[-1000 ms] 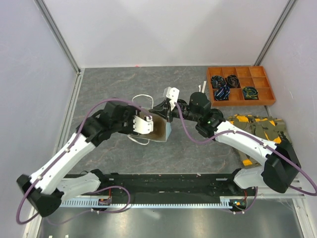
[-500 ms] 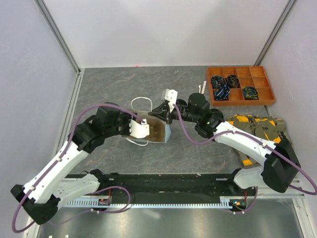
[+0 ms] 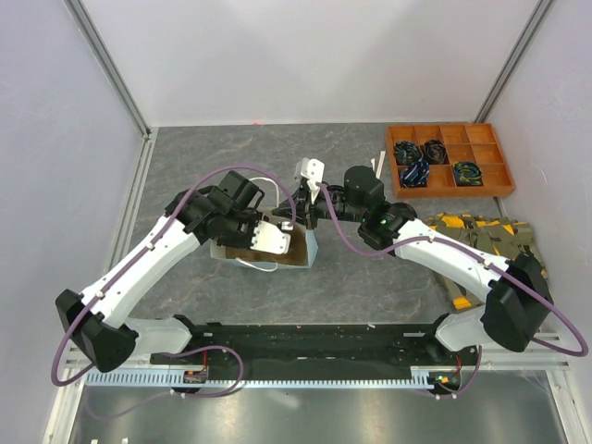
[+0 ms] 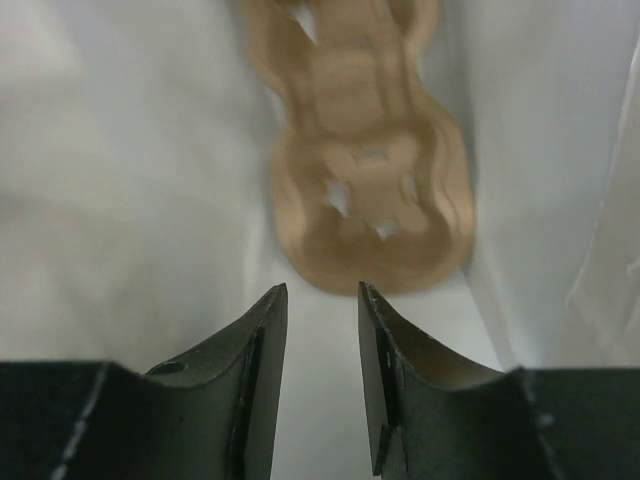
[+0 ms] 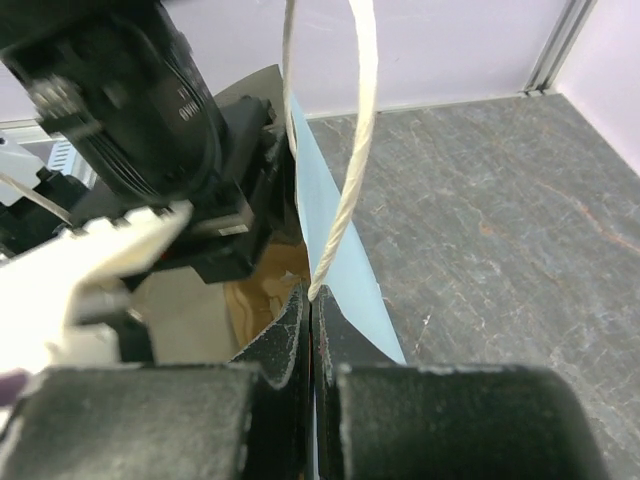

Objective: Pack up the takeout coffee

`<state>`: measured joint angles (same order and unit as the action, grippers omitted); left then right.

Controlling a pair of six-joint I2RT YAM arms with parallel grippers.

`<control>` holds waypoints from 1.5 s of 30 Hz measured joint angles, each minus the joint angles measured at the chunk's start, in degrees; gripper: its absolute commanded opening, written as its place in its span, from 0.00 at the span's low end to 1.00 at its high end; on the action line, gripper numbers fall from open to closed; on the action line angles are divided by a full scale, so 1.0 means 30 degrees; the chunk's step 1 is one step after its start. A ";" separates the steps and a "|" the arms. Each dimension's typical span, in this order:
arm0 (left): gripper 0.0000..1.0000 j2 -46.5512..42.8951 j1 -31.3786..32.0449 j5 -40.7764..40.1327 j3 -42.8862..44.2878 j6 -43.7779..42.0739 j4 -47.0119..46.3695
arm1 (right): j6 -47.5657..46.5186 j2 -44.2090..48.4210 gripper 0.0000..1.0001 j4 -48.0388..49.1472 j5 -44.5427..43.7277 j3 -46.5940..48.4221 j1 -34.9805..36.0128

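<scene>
The light-blue paper bag (image 3: pixel 311 246) stands open at the middle of the table. My right gripper (image 3: pixel 298 199) is shut on the bag's rim beside a white handle (image 5: pixel 350 180); in the right wrist view the gripper (image 5: pixel 311 295) pinches the blue paper (image 5: pixel 345 270). My left gripper (image 3: pixel 277 233) is in the bag's mouth, open and empty. In the left wrist view the left gripper (image 4: pixel 320 290) hangs above the tan pulp carrier (image 4: pixel 365 200), which lies on the bag's white bottom. The carrier's pockets look empty. The takeout coffee cup is not in view.
An orange compartment tray (image 3: pixel 450 159) with dark coiled items sits at the back right. A pile of olive and orange pieces (image 3: pixel 481 240) lies at the right edge. A small white stick (image 3: pixel 376 164) lies left of the tray. A second bag handle (image 3: pixel 259 265) sticks out from the bag's front rim.
My left arm moved down slightly, and its gripper now points down into the bag. My right gripper shifted slightly left, still holding the rim.
</scene>
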<state>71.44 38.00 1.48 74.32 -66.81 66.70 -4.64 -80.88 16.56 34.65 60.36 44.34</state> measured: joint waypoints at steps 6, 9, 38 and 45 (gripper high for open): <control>0.42 0.1464 -0.0007 -0.1603 0.0080 -0.0554 0.1698 | 0.0124 -0.0226 0.00 -0.0656 0.0342 0.0437 0.0000; 0.42 0.1953 -0.0007 -0.2565 -0.0146 -0.0699 0.1851 | 0.0131 -0.0328 0.00 -0.0831 0.0503 0.0590 -0.0022; 0.44 0.4546 -0.0561 -0.6025 -0.2907 -0.1355 -0.2892 | 0.0262 -0.2499 0.00 -0.1545 0.1472 0.2149 -0.1348; 0.41 0.4641 -0.1617 -0.4517 -0.3308 -0.1778 -0.3708 | 0.0262 -0.2958 0.00 -0.1683 0.1508 0.2521 -0.1690</control>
<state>85.36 33.15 -12.08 64.40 -72.14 55.57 -3.86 -89.76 11.51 39.18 67.92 39.27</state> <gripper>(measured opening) 0.418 0.010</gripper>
